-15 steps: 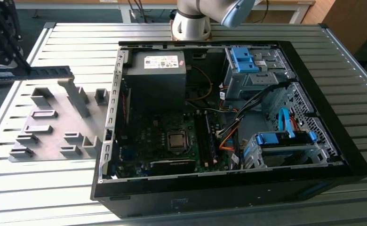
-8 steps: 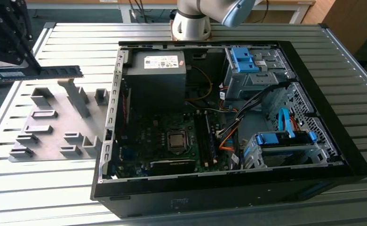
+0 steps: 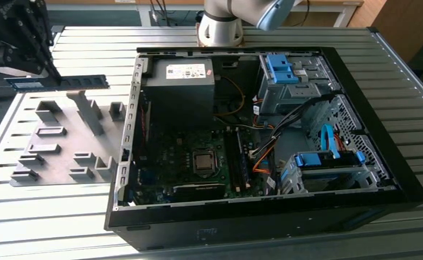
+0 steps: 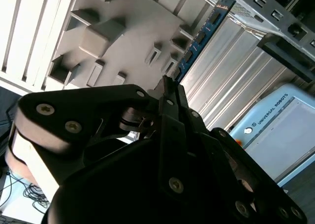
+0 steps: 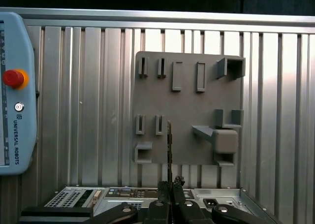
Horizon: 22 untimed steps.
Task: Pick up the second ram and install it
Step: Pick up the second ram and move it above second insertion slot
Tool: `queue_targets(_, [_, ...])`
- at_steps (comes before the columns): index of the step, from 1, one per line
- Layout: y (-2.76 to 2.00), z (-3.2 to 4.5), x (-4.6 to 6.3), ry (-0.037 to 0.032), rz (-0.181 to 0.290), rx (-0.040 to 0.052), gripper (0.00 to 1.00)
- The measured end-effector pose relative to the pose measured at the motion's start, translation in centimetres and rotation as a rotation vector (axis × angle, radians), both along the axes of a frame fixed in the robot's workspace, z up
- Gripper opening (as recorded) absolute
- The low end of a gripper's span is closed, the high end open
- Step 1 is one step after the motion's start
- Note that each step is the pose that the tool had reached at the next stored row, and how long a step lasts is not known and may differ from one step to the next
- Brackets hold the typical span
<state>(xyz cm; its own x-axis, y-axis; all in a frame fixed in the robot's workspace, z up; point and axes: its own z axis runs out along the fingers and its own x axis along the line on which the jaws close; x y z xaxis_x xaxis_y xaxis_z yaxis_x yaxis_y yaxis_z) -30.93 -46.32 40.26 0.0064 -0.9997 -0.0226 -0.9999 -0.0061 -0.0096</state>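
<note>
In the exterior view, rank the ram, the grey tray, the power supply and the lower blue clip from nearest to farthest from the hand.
From the hand:
1. Ram, held in it.
2. Grey tray, on the table beneath.
3. Power supply, inside the case, near side.
4. Lower blue clip, toward the exterior view's right.

An open black computer case lies on its side on a ribbed metal table, filling the centre and the exterior view's right. Inside it, a grey power supply sits upper left with a dark motherboard below it. Orange cables run mid-case, and blue drive clips sit upper right. On the exterior view's left, just beside the case, lies a flat grey holder plate with raised blocks.
</note>
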Motion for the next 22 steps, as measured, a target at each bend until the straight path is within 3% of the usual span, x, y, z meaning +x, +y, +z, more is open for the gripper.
queue_targets(22, [0.00, 0.01, 5.3, 0.0001, 0.006, -0.0001, 0.14])
